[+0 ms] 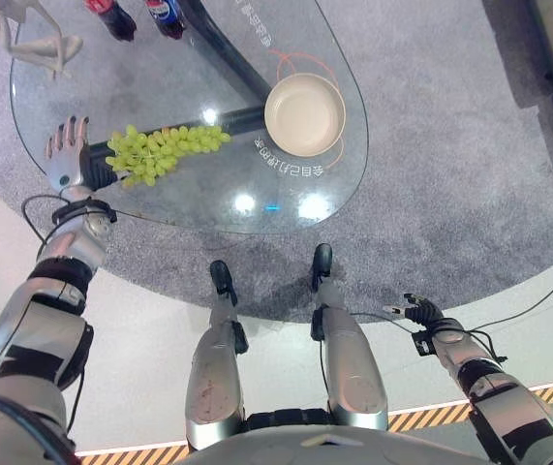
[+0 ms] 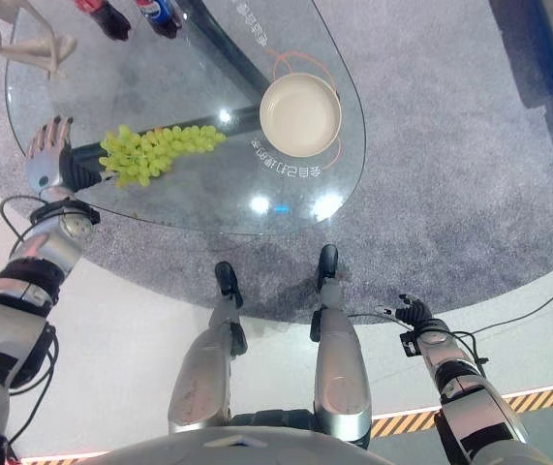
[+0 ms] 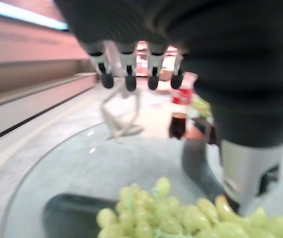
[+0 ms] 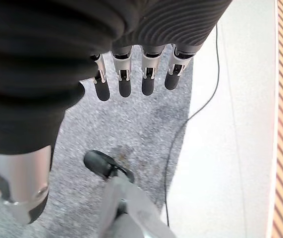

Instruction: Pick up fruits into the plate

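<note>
Right hand (image 1: 421, 310) hangs low at five o'clock, fingers straight, off the worktop (image 1: 208, 199). Left hand (image 1: 66, 145), at nine o'clock, is released, fingers extended, just beside the grapes (image 1: 163, 147). Their long axis runs toward two o'clock, pointing at the plate (image 1: 304, 114). Two bottles (image 1: 140, 15) stand at twelve o'clock; worktop lettering is unreadable.

One bunch of green grapes (image 1: 163, 150), one cream plate (image 1: 304, 114), two cola bottles (image 1: 111, 19) (image 1: 166, 16), one pale figurine (image 1: 29, 29), one glass table (image 1: 189, 199).
</note>
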